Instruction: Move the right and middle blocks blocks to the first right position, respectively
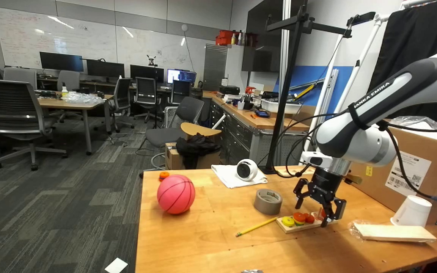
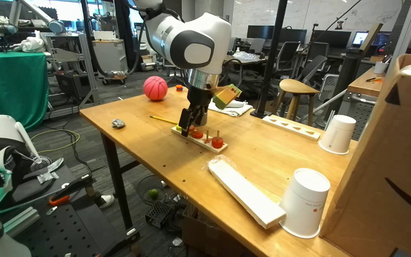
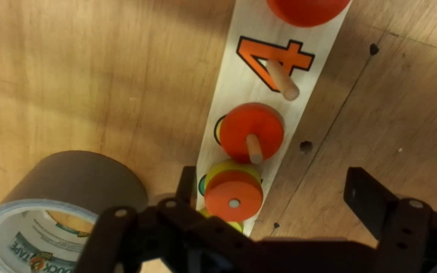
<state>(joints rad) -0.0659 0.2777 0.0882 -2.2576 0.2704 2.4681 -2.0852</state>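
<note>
Your pincer (image 3: 269,182) is spread wide with nothing in its hold, over the pegboard (image 3: 237,91) on the worktop (image 1: 203,239); its exact height is hard to tell. I'd judge you to be lining up, with no block gripped yet. The red block (image 3: 243,125) sits around its peg (image 3: 255,149) midway along, and the orange block (image 3: 231,187) is just beside it, stacked on a yellow block (image 3: 224,165).

The wording is loose, but a fair reading is that each goes one place along: red onto the bare peg (image 3: 281,79) by the printed four (image 3: 302,59), then orange into the spot red leaves. A red stack (image 2: 217,142) stands at the end beyond.

So take red first. You'll want to move the pincer along towards the four and slightly towards the tape roll (image 3: 78,178), since one of the fingers (image 3: 186,185) shows right at the pegboard's edge while its partner stands well off. Centre the block, lower, squeeze lightly, and lift straight until it clears the peg; tilting could drag the pegboard along. Go gently, as that roll is near enough to get nudged.
</note>
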